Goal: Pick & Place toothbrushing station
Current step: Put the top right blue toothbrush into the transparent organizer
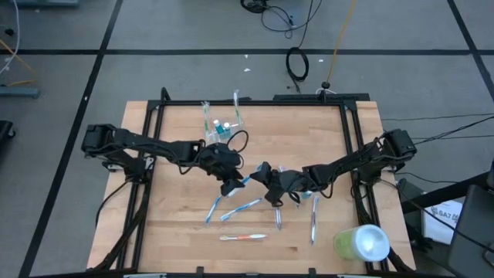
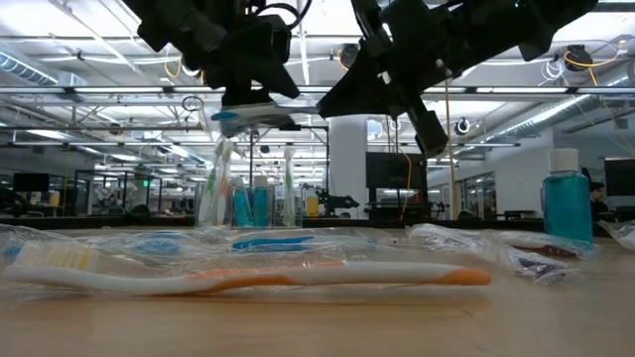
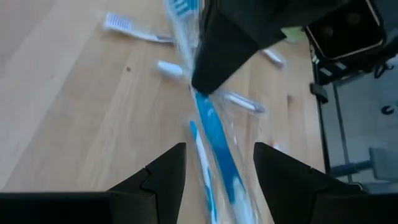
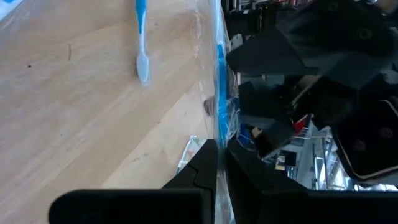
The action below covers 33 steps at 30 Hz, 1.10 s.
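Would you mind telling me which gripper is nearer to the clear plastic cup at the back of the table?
Left. The left gripper hovers just in front of the clear plastic cup; the right gripper is farther off, toward the table's middle.

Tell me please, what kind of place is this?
Probably a robotics lab or open workshop hall: a wooden table in a metal frame, cables on the grey floor, and exposed ceiling trusses behind.
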{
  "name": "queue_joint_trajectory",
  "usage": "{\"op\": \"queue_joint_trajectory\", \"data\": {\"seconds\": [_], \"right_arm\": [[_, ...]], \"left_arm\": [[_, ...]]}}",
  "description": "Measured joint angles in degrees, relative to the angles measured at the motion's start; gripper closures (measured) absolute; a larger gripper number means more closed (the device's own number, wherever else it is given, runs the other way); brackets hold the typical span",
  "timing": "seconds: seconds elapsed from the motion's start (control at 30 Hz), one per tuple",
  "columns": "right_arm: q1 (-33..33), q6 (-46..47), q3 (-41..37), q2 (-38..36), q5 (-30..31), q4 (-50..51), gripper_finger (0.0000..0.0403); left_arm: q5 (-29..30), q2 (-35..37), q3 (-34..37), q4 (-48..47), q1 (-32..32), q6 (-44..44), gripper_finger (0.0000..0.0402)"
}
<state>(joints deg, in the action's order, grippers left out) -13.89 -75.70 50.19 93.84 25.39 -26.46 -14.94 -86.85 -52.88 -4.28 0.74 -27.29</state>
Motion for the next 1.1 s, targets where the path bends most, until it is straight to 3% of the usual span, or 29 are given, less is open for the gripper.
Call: {"op": "queue_joint_trajectory", "data": {"seconds": [0.57,0.83,1.1], "right_arm": [[0.1,-3.2,0.0,0.0,0.1,-3.7,0.0390],[0.1,-2.1,0.0,0.0,0.1,-3.7,0.0364],[-0.1,9.1,0.0,0.0,-0.1,-3.8,0.0318]], "left_arm": [[0.0,0.0,-0.1,1.2,-0.1,4.4,0.0212],[0.0,0.0,-0.1,1.1,-0.1,5.2,0.0309],[4.5,0.0,0.0,0.9,-0.1,7.1,0.0385]]}}
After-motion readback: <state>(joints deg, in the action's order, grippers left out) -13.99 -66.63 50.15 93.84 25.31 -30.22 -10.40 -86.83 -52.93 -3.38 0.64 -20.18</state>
